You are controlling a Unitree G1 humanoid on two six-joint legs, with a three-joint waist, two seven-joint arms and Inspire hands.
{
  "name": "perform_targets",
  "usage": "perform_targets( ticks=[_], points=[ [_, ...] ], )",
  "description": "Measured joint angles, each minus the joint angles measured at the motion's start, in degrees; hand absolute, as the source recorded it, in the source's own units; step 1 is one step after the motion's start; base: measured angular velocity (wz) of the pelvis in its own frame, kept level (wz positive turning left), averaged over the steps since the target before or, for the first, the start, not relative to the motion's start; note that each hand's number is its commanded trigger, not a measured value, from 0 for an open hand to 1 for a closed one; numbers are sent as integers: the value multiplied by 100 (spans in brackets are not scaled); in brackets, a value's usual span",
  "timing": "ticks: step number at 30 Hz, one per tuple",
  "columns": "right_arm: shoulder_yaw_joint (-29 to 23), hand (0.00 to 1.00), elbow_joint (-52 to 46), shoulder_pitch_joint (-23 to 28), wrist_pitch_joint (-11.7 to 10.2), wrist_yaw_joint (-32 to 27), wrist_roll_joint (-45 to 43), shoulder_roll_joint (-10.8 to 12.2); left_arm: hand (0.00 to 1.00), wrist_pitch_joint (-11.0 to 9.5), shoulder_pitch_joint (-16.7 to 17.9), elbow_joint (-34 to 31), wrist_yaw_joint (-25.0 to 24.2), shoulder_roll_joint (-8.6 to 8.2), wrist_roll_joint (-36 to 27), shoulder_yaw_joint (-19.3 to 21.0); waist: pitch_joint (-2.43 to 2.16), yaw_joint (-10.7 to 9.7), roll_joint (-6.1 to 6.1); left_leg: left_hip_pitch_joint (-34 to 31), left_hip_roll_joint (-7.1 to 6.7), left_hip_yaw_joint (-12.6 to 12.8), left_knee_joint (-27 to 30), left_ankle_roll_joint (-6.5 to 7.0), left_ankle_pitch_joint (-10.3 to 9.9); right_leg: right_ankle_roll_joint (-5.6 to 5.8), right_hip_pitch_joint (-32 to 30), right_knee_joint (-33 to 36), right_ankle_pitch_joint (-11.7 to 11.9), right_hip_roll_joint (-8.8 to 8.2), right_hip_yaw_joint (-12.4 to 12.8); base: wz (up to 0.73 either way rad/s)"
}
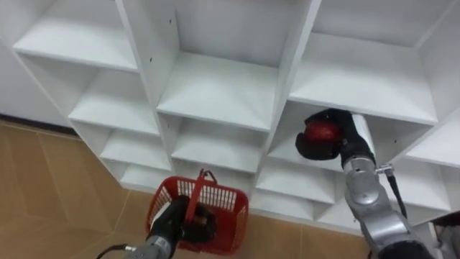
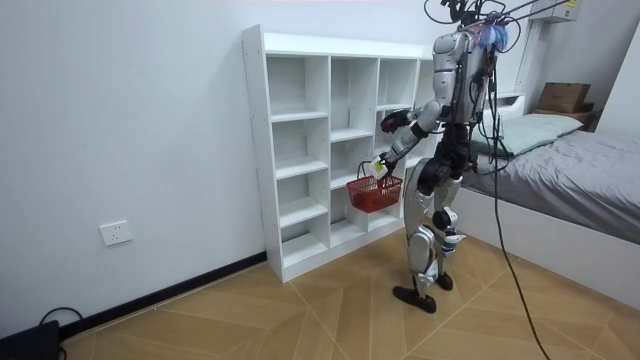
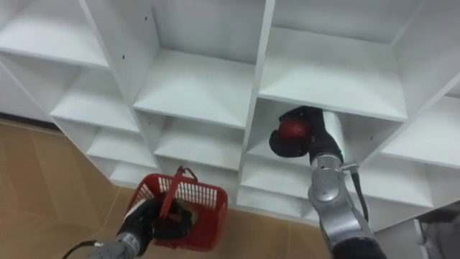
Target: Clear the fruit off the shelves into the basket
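Shelf edge [image 1: 374, 111] beside right robot hand's [image 1: 345, 140] fruit [image 1: 321, 134]

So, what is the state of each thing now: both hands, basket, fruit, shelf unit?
White shelf unit: open-fronted, no doors.
Red basket: hanging upright by its handle.
Red fruit: gripped, at a right-column compartment.
Left hand: shut on the handle.
Right hand: shut on the fruit.

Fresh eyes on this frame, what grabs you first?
The red fruit, gripped in the right robot hand at the mouth of a compartment right of centre in the white closet. Next the red basket, hanging by its handle from the left robot hand, lower down in front of the shelves, above the wooden floor.
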Motion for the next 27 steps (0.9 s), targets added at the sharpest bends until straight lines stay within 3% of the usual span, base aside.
perform_targets(
  ticks=[4,14,27],
  points=[
    [0,100,-388,312,-4,159,12,110,100,14,283,-294,-33,21,-20,44,9,-111,49,276,6,101,-156,-25,-13,28,192,-93,-18,60,147,-14],
    [0,100,-1204,840,-21,384,20,121,100,13,343,-531,-22,-14,-135,44,28,-249,97,581,7,132,-290,-105,-71,41,455,-275,-34,169,271,-6],
    [2,100,-1223,908,3,830,-35,147,100,13,380,-586,-22,-31,-230,228,21,-247,108,721,15,238,-354,-122,-82,29,508,-268,-48,191,375,-4]
  ],
)
